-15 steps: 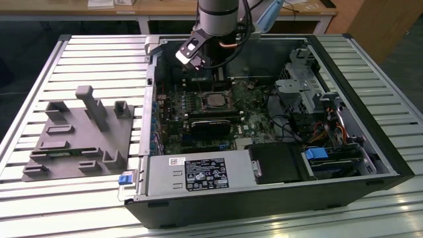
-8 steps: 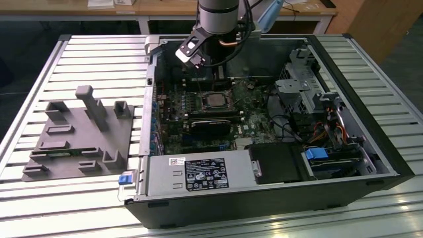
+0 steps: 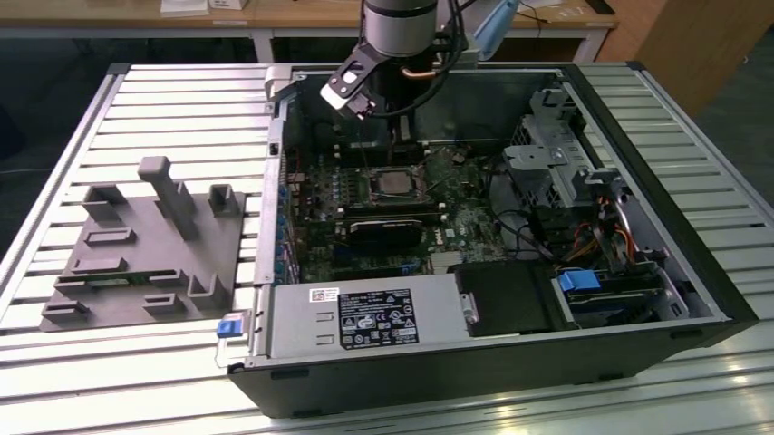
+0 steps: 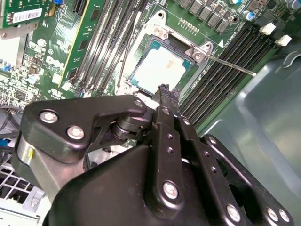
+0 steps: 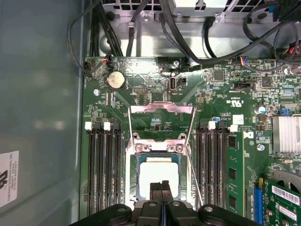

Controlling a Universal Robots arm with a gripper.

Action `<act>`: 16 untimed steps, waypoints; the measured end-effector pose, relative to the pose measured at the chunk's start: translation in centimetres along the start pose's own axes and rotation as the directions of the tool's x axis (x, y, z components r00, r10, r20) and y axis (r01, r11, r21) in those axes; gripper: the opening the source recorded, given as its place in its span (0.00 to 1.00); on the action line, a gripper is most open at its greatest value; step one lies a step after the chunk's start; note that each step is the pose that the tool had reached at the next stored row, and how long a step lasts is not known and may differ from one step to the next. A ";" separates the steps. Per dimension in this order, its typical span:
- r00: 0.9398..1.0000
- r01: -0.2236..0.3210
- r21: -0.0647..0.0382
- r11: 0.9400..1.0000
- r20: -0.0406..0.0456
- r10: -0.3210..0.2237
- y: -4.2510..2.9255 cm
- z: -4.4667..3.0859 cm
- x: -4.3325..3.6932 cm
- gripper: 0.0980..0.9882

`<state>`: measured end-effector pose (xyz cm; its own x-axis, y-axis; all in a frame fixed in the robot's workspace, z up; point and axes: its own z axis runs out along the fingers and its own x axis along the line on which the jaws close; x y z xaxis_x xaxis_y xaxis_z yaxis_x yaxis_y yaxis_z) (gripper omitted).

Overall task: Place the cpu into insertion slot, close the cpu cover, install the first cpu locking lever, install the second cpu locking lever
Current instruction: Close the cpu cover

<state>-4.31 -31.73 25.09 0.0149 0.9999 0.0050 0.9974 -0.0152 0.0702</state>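
First wrist view: tool (image 5: pixel 161 185), tips together, over the cpu (image 5: pixel 159 170), silvery top up, square in its socket (image 5: pixel 131 169).

This is a robotics lab or workshop. A robot arm (image 3: pixel 397 23) hangs over a slatted metal table (image 3: pixel 158 100), where an open PC case (image 3: pixel 484 381) lies on its side with its motherboard (image 5: pixel 155 80) bare. Beside the case sits a grey fixture (image 3: pixel 133 245) with slots and posts. Wooden desks (image 3: pixel 303 14) on white legs stand behind the table.
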 end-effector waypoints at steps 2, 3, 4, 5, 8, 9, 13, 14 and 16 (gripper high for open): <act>1.000 0.000 0.000 1.000 0.000 0.000 0.02 -0.23 0.00 0.01; 1.000 0.000 0.000 1.000 0.000 0.000 0.03 -0.34 0.00 0.01; 1.000 0.000 0.000 1.000 0.000 0.000 0.03 -0.44 0.00 0.01; 1.000 0.000 0.000 1.000 0.000 0.000 0.04 -0.55 0.00 0.01; 1.000 -0.001 0.000 1.000 0.000 0.001 0.06 -0.83 0.01 0.01; 1.000 -0.001 0.000 1.000 0.000 0.001 0.07 -0.91 0.01 0.01; 1.000 -0.001 0.000 1.000 0.000 0.001 0.09 -1.23 0.01 0.01; 1.000 -0.001 0.000 1.000 0.000 0.001 0.09 -1.30 0.01 0.01; 1.000 -0.001 0.000 1.000 0.000 0.001 0.10 -1.43 0.01 0.01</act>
<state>-4.31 -31.73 26.52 0.0163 0.9999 0.0050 0.9974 -0.0166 0.0702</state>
